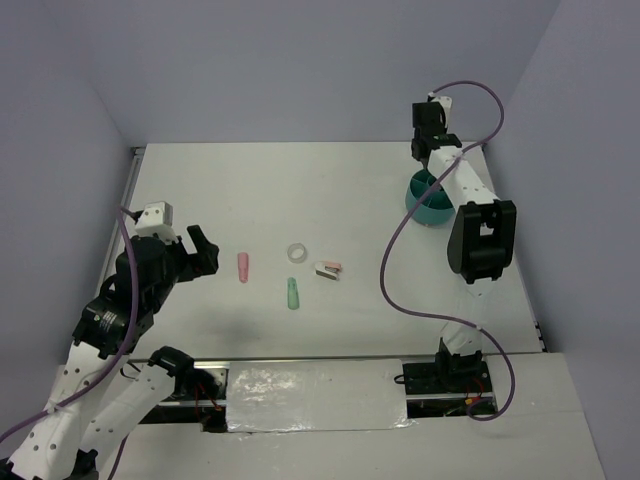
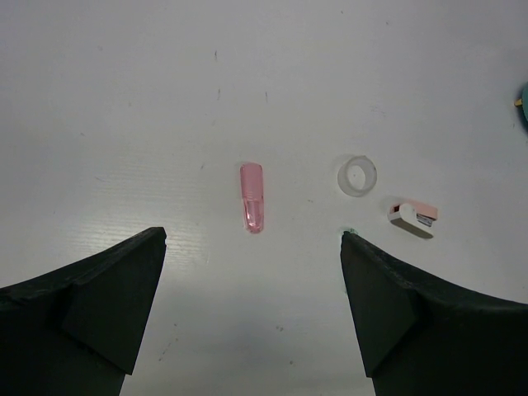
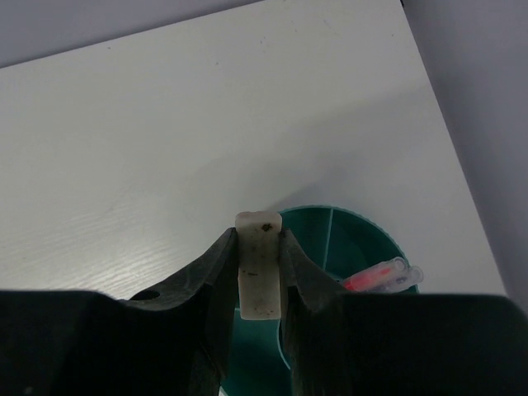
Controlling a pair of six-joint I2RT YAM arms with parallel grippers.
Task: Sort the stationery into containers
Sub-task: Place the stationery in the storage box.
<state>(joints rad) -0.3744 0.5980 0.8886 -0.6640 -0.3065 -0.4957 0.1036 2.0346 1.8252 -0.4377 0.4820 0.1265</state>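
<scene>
Pinching white block (image 3: 259,272), right claw (image 3: 258,241) (above organiser (image 3: 356,238)).

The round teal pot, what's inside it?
A pink pen lies in one compartment of the teal pot. The right hand, gripping a whitish block, covers the pot's near part, so anything there is hidden.

Your left arm (image 1: 110,400) and right arm (image 1: 462,185) both pair white shells with matte black joint housings (image 1: 480,240). A purple cable (image 1: 386,270) loops along the right one, another trails off the left. Each wrist carries a small white camera block (image 1: 155,218). The left gripper (image 1: 205,250) and right gripper (image 3: 260,247) end in plain black wedge-shaped fingers (image 2: 99,305).
</scene>
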